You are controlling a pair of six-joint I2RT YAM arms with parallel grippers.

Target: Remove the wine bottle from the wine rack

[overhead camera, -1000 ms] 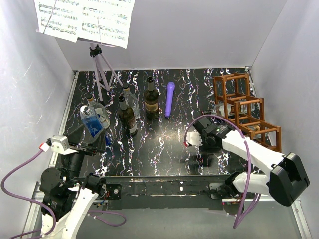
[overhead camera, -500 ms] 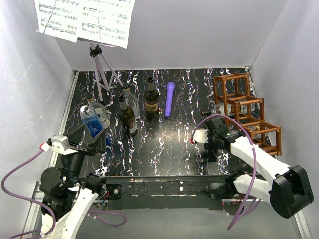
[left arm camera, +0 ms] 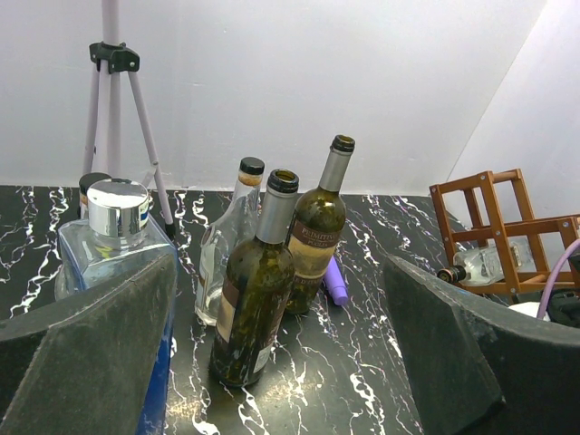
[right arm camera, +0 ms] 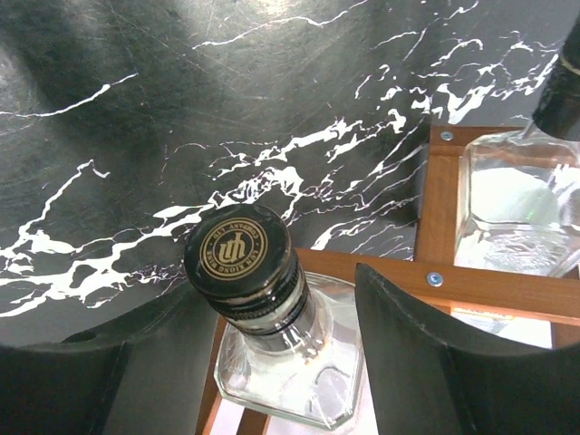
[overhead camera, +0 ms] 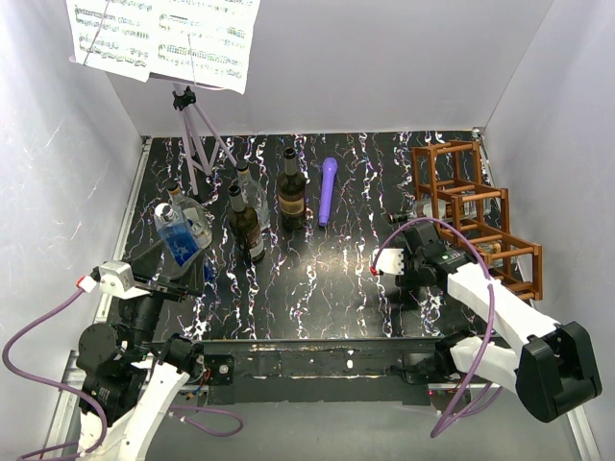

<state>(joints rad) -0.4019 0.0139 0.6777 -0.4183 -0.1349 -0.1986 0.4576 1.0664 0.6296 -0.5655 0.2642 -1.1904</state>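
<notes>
Tabletop: black, white-veined, enclosed by pale walls. Far left: grey tripod music stand carrying sheet music. Wine rack, reddish-brown open frame, runs in a stepped row of cells along the right edge, far to near. Right end effector sits at the near cell's left side, fingers apart, one on either side of the wine bottle; contact with the glass cannot be confirmed. That bottle is clear glass with a black cap bearing a gold emblem; it lies on its side inside the cell, its neck poking out leftward over the wooden rail. A second clear bottle lies in the next cell further back. Left end effector is at the near left, fingers wide apart, holding nothing. Ahead of it stands a cluster of upright bottles: two dark green bottles, two clear bottles, and a square flask with a silver cap. A purple cylinder lies flat just right of the cluster, well apart from the rack.
</notes>
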